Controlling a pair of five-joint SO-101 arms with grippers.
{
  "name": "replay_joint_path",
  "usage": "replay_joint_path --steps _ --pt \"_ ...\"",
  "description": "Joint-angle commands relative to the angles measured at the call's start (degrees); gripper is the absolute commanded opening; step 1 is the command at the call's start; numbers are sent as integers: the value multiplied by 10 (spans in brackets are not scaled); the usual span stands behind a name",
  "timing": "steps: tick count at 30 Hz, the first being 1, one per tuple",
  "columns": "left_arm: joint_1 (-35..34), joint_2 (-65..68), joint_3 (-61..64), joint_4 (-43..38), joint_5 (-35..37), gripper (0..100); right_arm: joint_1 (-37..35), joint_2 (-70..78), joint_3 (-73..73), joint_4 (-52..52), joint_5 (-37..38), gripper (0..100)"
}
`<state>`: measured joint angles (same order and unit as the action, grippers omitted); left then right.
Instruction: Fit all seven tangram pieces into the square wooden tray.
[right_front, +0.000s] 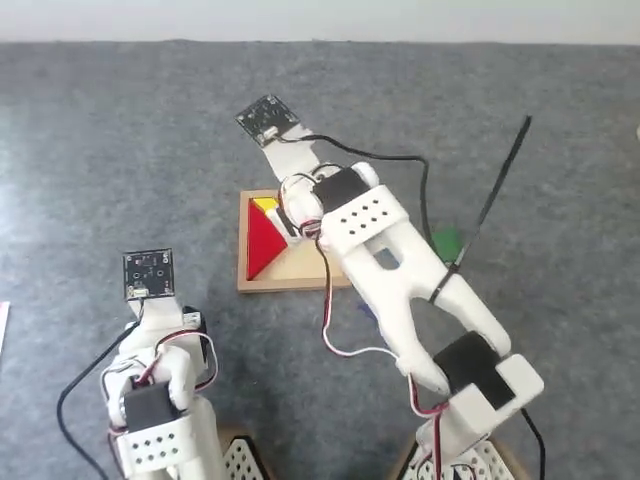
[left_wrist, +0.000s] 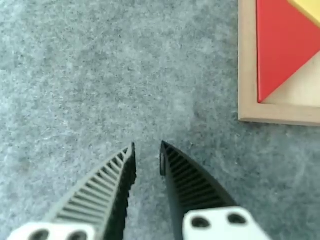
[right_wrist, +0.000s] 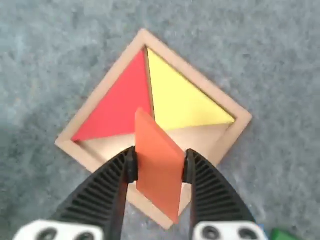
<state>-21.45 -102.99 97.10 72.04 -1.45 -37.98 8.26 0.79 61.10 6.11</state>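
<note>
My right claw (right_wrist: 160, 160) is clenched on an orange piece (right_wrist: 159, 172), with one finger pressed to each of its long edges. It holds that piece over the bare wood of the square wooden tray (right_wrist: 98, 104). I cannot tell whether the piece touches the wood.

Two pieces already lie flat in the tray and meet along one edge. Seen from the high view, the red triangle (right_front: 260, 247) fills the tray's 9 o'clock side and the yellow triangle (right_front: 265, 205) sits toward 12 o'clock.

My left claw (left_wrist: 147, 147) is released. Its jaws stand a little apart with nothing between them, low over the grey carpet (left_wrist: 75, 75). In the high view the tray lies at about 1 o'clock from my left arm (right_front: 160, 400), apart from it.

A green piece (right_front: 446, 240) rests on the carpet at 3 o'clock from the tray, outside it.
</note>
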Motion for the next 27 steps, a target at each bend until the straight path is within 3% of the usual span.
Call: replay_joint_path --steps 1,5,13,18,27 --pt "-4 -11 -7 2 -1 80 -1 37 -29 -27 12 69" --pt "-4 -11 -7 2 -1 80 5 102 -33 -34 29 84" --pt "-4 -11 -7 2 -1 80 15 158 -112 -58 41 315" --pt "-4 -11 -7 2 -1 80 21 165 -114 -47 42 396" --pt "-4 -11 -7 2 -1 80 -41 127 -112 72 113 287"
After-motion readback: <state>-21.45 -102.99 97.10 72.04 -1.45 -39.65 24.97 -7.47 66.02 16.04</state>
